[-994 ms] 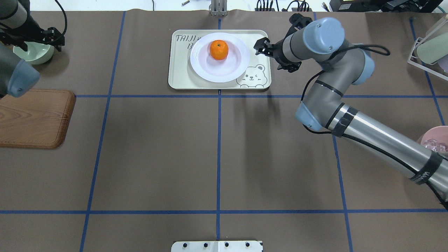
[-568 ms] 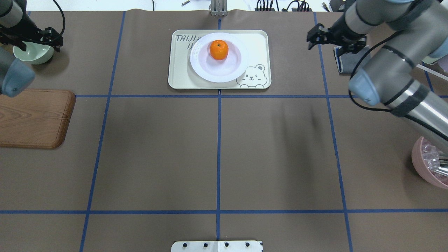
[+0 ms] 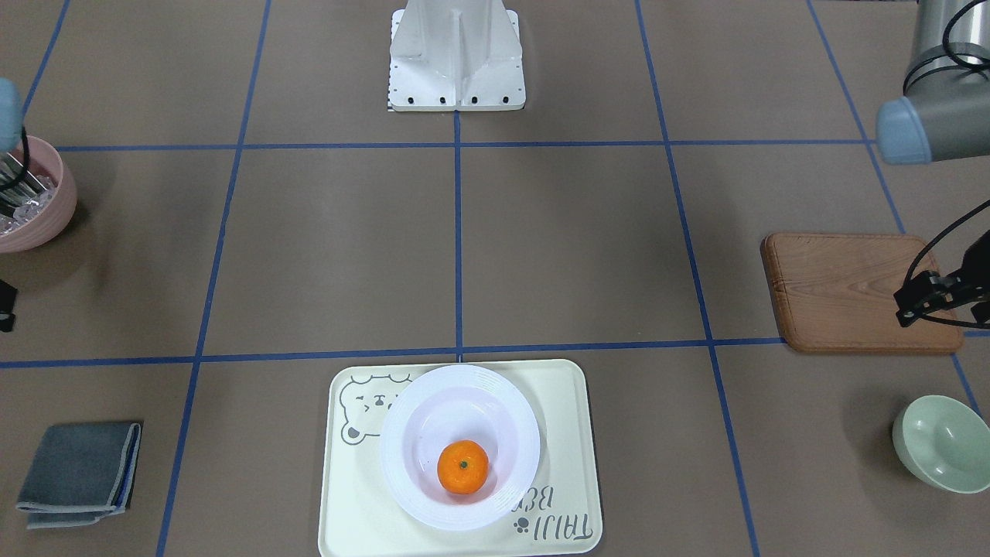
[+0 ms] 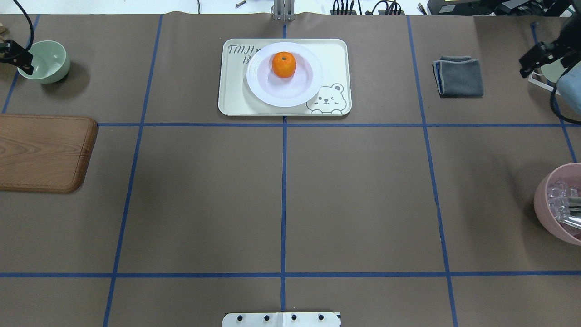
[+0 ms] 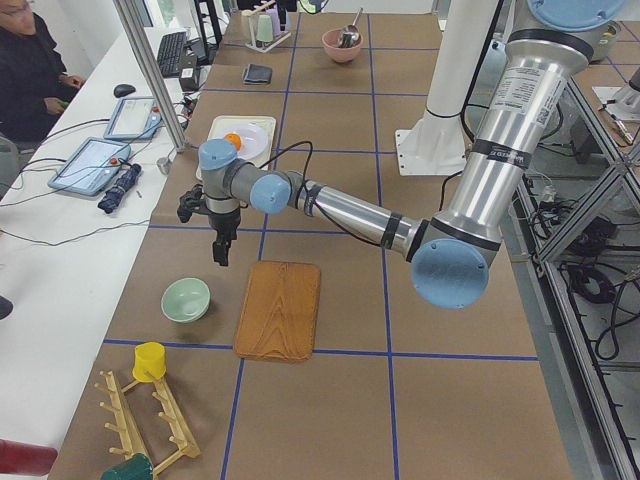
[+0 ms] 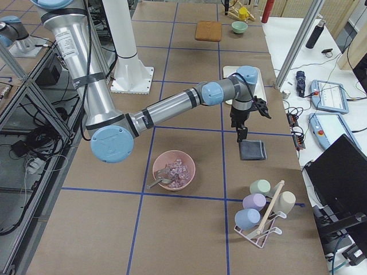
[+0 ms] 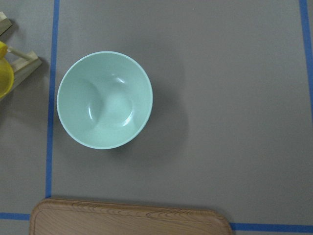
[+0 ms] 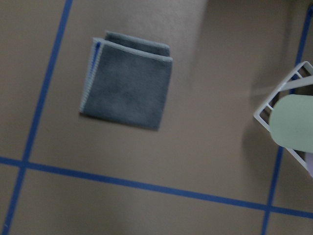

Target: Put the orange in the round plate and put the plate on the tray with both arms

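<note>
- The orange [image 4: 284,64] is a small round fruit with dimpled bright skin and a green stem dot. It sits in the well of the plate [image 4: 290,93], toward its far side.
- The plate is glossy white, round and deep, with a wide ribbed rim. It rests on the tray [image 4: 231,91] at the far centre of the worktop [image 4: 281,195].
- The tray is a smooth cream rectangle with rounded corners, a grey bear face and grey lettering. The plate covers part of the lettering.
- The worktop is matte brown, crossed by blue tape lines.
- At the far left is a smooth pale-green bowl [image 7: 104,100]. Nearer lies a wooden board [image 4: 41,152] with grain and rounded corners.
- At the far right lies a folded grey cloth [image 8: 128,84]. Nearer is a pink bowl [image 4: 558,209] holding clear cubes.
- The left arm [image 5: 340,208] holds its left jaws above the worktop beside the green bowl. They are wide open.
- The right arm [image 6: 172,106] holds its right jaws above the worktop beside the cloth. They are also wide open.
- Since 0.6 s ago, the right arm has swung out to the far right edge, uncovering the whole cloth.
- The left arm has pulled to the far left edge, clearing the green bowl and the board.
- The orange, plate and tray have not moved.
</note>
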